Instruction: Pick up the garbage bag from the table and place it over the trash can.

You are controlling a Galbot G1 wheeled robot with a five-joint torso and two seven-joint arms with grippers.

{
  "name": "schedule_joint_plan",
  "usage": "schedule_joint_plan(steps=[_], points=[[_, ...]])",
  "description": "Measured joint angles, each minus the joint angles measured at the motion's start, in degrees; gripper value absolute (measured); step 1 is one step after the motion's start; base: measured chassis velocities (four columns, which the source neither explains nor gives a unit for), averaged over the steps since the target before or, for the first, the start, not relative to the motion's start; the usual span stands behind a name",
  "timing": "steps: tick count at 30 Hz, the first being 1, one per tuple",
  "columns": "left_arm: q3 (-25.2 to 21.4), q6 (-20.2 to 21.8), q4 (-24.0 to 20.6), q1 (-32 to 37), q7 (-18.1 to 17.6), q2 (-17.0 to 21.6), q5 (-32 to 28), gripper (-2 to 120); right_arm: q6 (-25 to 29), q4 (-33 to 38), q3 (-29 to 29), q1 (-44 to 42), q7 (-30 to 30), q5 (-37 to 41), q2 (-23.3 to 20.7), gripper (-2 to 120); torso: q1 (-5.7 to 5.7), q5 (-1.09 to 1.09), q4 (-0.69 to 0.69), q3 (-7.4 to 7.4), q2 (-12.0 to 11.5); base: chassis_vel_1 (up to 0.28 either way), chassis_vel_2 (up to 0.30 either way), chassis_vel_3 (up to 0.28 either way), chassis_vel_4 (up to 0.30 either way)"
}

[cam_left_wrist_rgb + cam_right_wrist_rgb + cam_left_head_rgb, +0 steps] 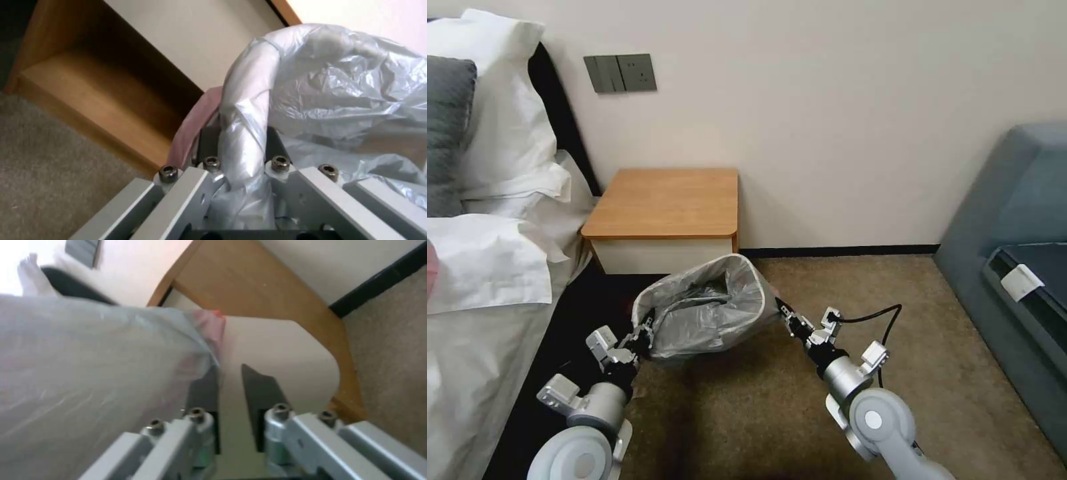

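The garbage bag (707,313), crinkly grey plastic, is pulled over the trash can (742,264), whose rim shows through it, held up off the carpet in front of the table (667,200). My left gripper (646,333) sits at the can's left side. In the left wrist view its fingers (206,143) clamp the bag-wrapped rim (245,100), and the bag's pink edge (195,116) hangs outside. My right gripper (782,312) is at the can's right side. There it stands open (229,386) with nothing between its fingers, and the bag (89,373) lies just beside one finger.
A bed with white pillows (500,133) runs along the left. A grey sofa (1014,253) stands at the right. The wall is behind the table, and a black cable (880,320) loops off my right wrist. Brown carpet (827,433) lies open below the can.
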Motion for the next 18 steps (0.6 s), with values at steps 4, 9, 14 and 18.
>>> schedule_joint_plan(steps=[4, 9, 14, 18], points=[[-0.54, -0.01, 0.15, -0.25, 0.0, 0.04, 0.1, 5, 0.56, 1.58, 0.72, -2.35, 0.1, -2.03, -2.03, 32, 0.0, 0.0, 0.0, 0.0, 0.0, 0.0, 0.0, 0.0, 0.0], [-0.8, -0.48, 0.48, -0.42, 0.21, 0.15, 2.78, 5, 2.26, 4.0, 2.59, -5.42, 0.74, -4.33, -3.85, 47, 0.0, 0.01, 0.0, 0.0, 0.0, 0.0, 0.0, 0.0, 0.0], [0.37, -3.23, 1.99, -0.19, 4.27, 0.91, 16.74, 5, 11.96, 11.51, 7.28, -9.42, -4.86, -21.81, -9.55, 69, 0.0, 0.01, -0.03, 0.0, 0.0, 0.0, 0.0, 0.0, 0.0], [2.21, -4.82, 2.07, 0.09, 6.0, 1.79, 25.03, 5, 14.66, 17.21, 8.28, -5.25, -8.65, -31.76, -19.41, 75, 0.0, 0.01, 0.0, 0.0, 0.0, 0.0, 0.0, 0.0, 0.0]])
